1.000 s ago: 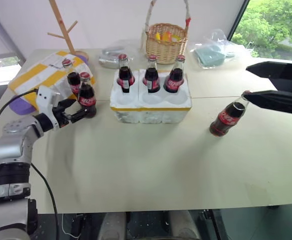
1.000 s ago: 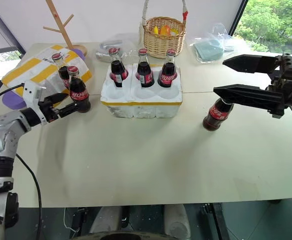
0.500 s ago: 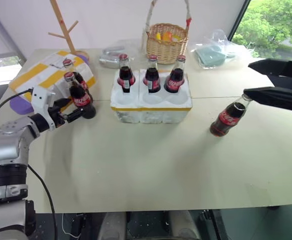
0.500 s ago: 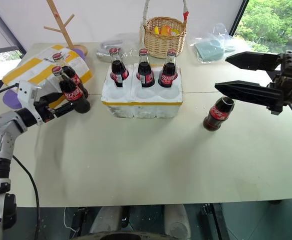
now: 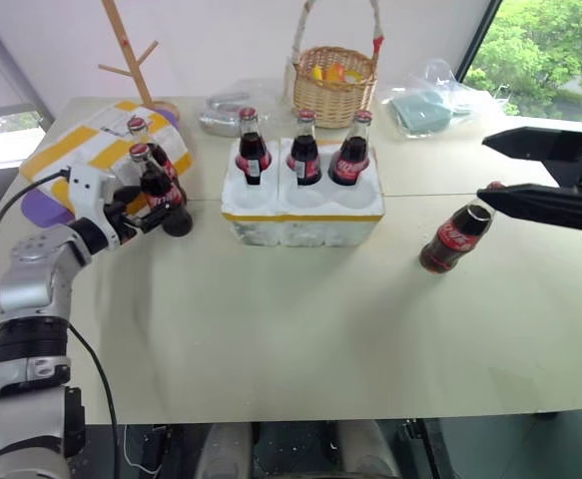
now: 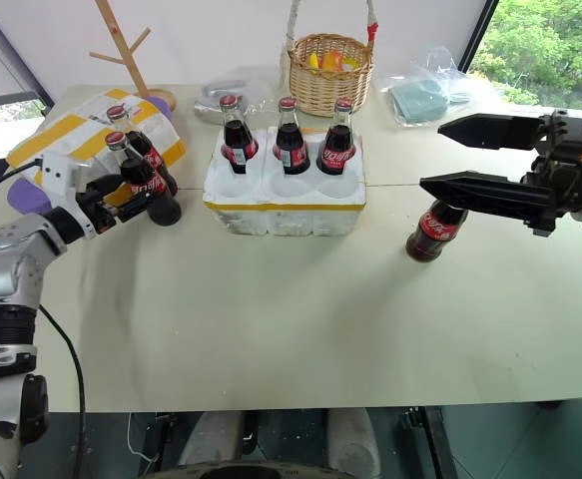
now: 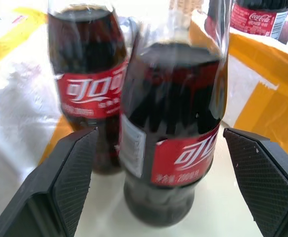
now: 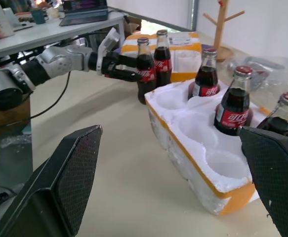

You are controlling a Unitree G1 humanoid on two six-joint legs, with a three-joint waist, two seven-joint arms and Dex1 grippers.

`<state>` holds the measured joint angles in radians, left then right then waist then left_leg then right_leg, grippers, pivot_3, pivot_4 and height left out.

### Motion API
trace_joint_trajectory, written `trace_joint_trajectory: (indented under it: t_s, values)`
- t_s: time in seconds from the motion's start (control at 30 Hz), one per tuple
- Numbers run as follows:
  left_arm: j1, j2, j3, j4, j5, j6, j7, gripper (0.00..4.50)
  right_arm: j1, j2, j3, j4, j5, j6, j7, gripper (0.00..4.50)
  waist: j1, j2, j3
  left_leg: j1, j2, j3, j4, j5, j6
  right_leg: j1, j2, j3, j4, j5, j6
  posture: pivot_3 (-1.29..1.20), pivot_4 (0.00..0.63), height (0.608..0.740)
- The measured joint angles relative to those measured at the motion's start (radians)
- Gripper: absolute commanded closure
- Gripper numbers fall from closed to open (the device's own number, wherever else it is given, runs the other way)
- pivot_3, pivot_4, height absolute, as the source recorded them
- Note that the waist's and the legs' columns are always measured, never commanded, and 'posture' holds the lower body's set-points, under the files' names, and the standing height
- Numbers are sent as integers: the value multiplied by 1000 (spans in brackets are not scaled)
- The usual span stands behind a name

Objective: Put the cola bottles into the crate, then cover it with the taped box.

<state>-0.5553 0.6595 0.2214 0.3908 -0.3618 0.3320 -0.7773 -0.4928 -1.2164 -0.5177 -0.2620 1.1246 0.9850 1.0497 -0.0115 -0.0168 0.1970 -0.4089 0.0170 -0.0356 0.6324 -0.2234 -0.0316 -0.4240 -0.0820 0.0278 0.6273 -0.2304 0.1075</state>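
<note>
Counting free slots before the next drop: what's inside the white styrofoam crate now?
The white styrofoam crate holds three red-capped glass cola bottles in its far wells; the three near wells sit empty. The bottles' bases are hidden in the foam.

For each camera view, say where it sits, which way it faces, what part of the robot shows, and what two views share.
Head stereo pair: looks forward and down on the table; left arm and right gripper show.
Left wrist: looks along open fingers at two cola bottles.
Right wrist: looks across the crate toward the left gripper; own fingers show.
Shared: both wrist views show the bottle pair beside the taped box.
</note>
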Motion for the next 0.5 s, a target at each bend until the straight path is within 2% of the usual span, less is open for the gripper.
trace_joint_trajectory:
  t_s: [0.4,0.5]
  values:
    - [-56,-41,-22,86,50,-35,16,231,1,6,0,-11,1,0,-8,0,-1,0,0,0,0,0,0,0,0,0,0,0,1,0,0,0,150,739]
    - [-64,-43,-27,100,56,-36,16,1104,10,17,-2,-13,1,0,-16,0,-1,0,0,0,0,0,0,0,0,0,0,0,1,0,0,0,150,739]
